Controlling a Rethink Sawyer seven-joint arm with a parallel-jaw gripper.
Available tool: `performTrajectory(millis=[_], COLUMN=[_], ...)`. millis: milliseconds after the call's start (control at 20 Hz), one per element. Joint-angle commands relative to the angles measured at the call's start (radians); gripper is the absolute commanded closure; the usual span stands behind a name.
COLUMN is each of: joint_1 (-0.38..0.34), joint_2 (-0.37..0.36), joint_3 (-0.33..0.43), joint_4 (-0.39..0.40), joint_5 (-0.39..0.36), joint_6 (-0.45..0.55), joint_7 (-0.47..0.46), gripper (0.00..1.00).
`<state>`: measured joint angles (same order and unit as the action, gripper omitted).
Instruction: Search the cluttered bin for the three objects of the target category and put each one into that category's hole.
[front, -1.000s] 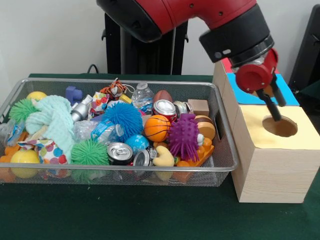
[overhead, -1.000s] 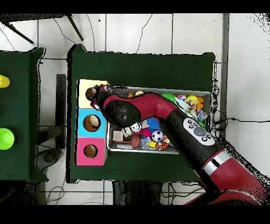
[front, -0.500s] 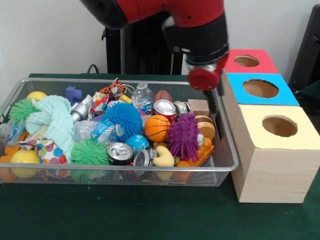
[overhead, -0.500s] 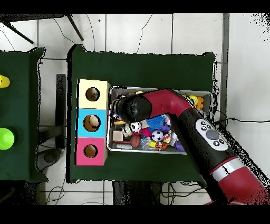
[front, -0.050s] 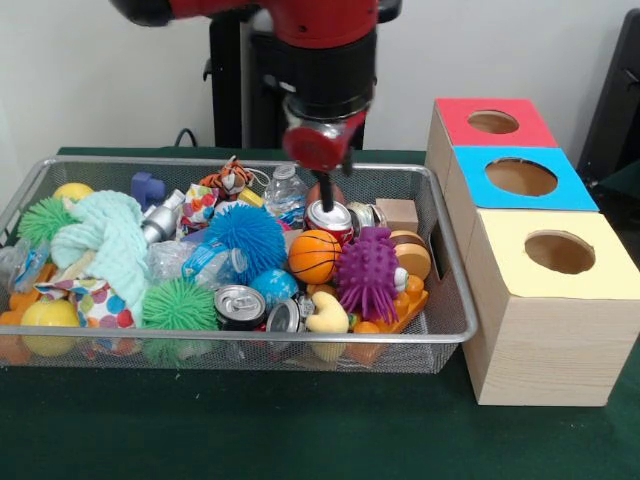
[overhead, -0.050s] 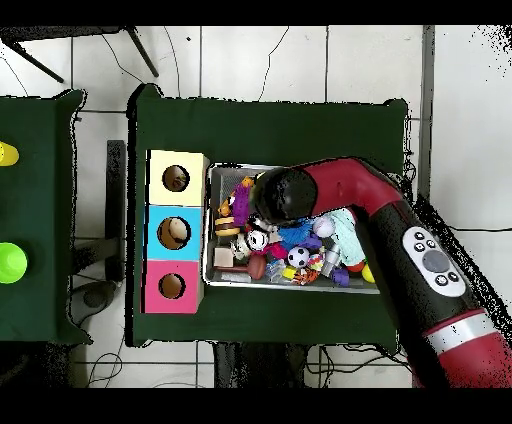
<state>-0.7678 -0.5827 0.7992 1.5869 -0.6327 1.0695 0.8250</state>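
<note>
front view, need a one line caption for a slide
Sawyer gripper hovers above a red soda can in the cluttered wire bin, beside three colour-topped hole boxes.

Covered in dark green cloth, table carrying two things side by side. Wire basket sitting directly on the cloth, heaped with toys, balls and cans, rim reaching almost to the wooden box. Box standing just beside the basket's end, touching or nearly so, resting flat on the cloth. Showing three coloured tops in a row, each with a round hole: yellow nearest the camera, blue in the middle, red at the far end. Bare green cloth stretching along the front edge, in front of both basket and box.
</note>
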Motion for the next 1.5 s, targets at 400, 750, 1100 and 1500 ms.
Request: performTrajectory(millis=[400,750,1100,1500], joint_1=[-0.105,-0.125,-0.132,-0.147], joint_2=[0.030,0.046,0.033,0.045], joint_3=[-0.020,-0.049,-0.087,-0.113], joint_4=[-0.134,-0.088,-0.048,-0.012], joint_5=[-0.148,-0.182,-0.198,-0.220], joint_6=[0.125,0.099,0.116,0.127], joint_7=[-0.435,-0.446,-0.438,-0.435], gripper=[0.00,0.00,0.00,0.00])
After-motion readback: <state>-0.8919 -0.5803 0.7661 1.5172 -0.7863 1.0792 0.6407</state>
